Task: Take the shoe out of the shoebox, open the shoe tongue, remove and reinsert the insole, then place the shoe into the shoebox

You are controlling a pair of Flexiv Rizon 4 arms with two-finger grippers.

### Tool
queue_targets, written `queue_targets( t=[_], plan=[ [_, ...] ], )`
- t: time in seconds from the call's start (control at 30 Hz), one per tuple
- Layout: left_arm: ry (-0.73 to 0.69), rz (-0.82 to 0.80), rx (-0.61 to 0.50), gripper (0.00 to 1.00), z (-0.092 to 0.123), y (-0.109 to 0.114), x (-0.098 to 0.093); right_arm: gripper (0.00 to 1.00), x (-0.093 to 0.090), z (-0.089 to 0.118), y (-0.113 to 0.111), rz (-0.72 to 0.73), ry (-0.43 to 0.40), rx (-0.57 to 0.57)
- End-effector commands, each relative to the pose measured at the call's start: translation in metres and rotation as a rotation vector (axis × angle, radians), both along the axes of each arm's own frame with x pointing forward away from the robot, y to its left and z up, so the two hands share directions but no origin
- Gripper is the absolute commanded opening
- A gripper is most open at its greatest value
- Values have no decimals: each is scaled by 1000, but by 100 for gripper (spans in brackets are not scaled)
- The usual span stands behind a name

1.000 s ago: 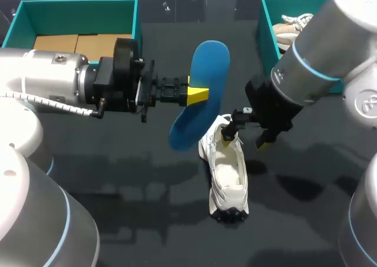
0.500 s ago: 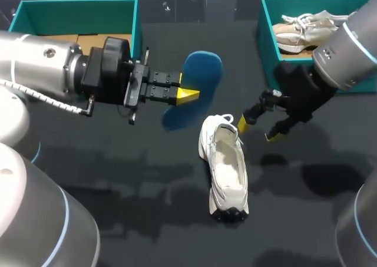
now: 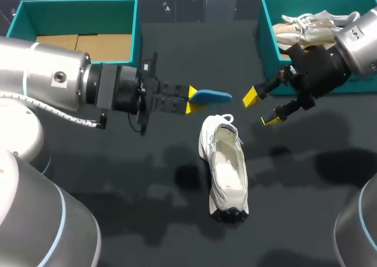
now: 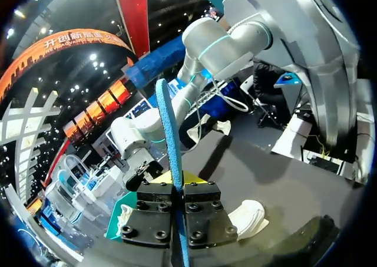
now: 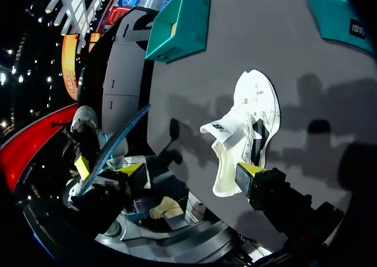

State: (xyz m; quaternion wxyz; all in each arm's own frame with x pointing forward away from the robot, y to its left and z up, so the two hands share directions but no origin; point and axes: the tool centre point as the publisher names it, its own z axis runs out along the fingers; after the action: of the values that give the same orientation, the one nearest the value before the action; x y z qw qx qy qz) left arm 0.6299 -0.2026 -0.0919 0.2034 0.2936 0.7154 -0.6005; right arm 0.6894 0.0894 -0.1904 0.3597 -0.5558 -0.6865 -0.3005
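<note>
Two teal shoeboxes (image 3: 76, 2) (image 3: 268, 28), one white shoe (image 3: 228, 167), one blue insole (image 3: 211, 95), two arms (image 3: 53, 81) (image 3: 356, 43).

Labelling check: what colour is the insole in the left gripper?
Blue. The thin blue insole shows best in the head view.

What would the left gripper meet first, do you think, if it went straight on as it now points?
Probably the right gripper: the left gripper, shut on the blue insole, points across at it, above the white shoe. Depth is unclear.
</note>
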Motion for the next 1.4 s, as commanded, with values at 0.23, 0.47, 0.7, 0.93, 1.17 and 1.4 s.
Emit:
queue_targets(
  t=[0.23,0.47,0.7,0.93,1.17,1.4],
  plan=[
    [-557,18,159,0,-26,-16,8,100,1,5,-4,-72,65,164],
    [-557,18,159,0,-26,-16,8,100,1,5,-4,-72,65,164],
    [-599,15,117,0,-31,-16,12,100,4,8,-2,-74,62,179],
    [-713,37,16,0,-47,-17,25,100,10,29,10,-81,58,305],
    [-799,66,-36,0,-54,-23,34,100,11,38,22,-97,80,375],
    [-829,62,-83,0,-63,-30,39,100,16,37,38,-124,72,397]
  ],
)
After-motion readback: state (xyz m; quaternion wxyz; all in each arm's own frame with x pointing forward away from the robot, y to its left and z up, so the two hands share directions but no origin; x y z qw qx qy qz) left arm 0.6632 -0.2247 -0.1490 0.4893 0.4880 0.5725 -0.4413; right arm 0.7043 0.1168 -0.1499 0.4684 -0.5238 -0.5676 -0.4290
